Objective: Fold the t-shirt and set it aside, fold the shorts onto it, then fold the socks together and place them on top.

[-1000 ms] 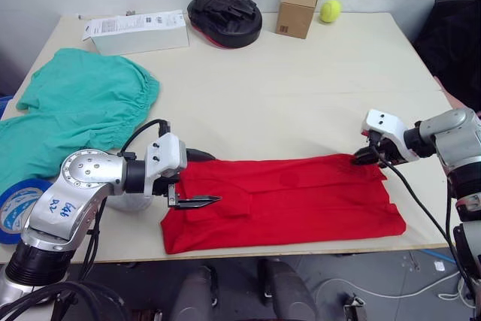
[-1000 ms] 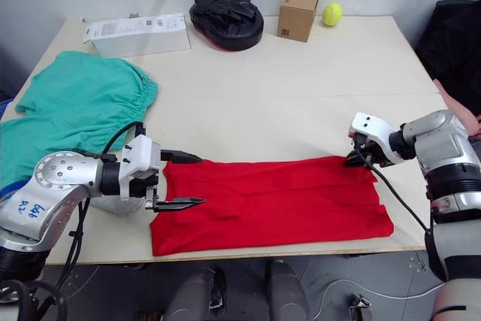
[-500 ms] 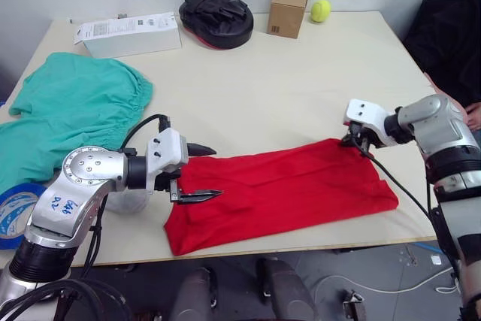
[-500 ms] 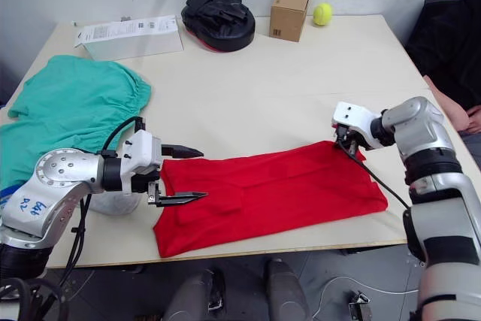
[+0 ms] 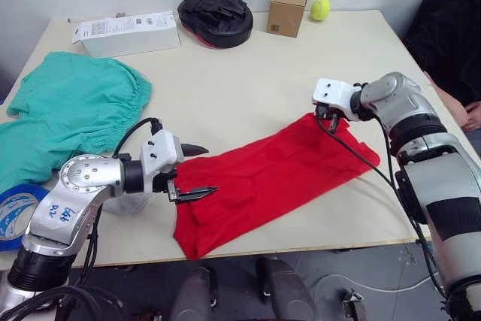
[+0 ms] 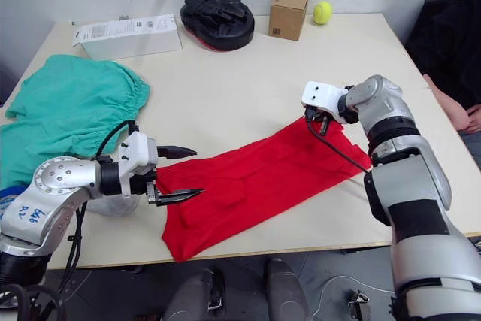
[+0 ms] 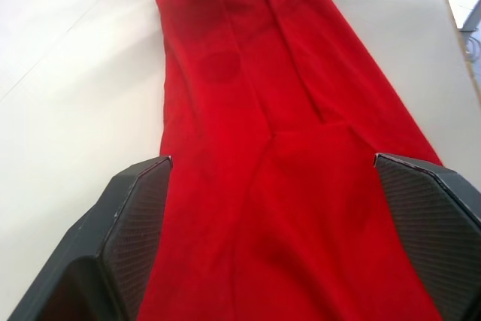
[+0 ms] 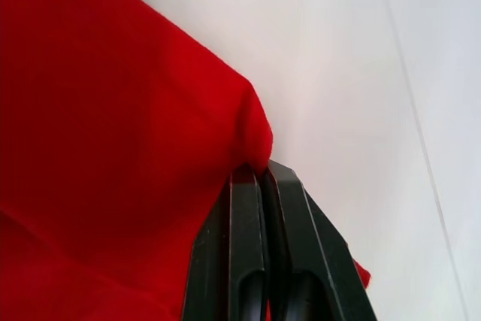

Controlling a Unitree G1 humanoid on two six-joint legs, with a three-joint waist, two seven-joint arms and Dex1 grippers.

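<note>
Shorts (image 5: pixel 71 122) spread at table's (image 5: pixel 248 88) left edge. Left gripper (image 5: pixel 197 172) wide open, fingers straddling the near-left end of the t-shirt (image 5: pixel 267 178), gripping nothing. T-shirt lies as a long folded strip, running diagonally across the front. Right gripper (image 5: pixel 328 120) pinched closed on its far-right corner.

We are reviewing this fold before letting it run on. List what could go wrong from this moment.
The right gripper pinches only a small corner of the t-shirt, so the fabric may slip out as it is pulled.

The left gripper is open over the other end, holding nothing, so the whole shirt could drag and skew instead of folding.

The shirt's near end lies close to the table edge and could slide off.
</note>
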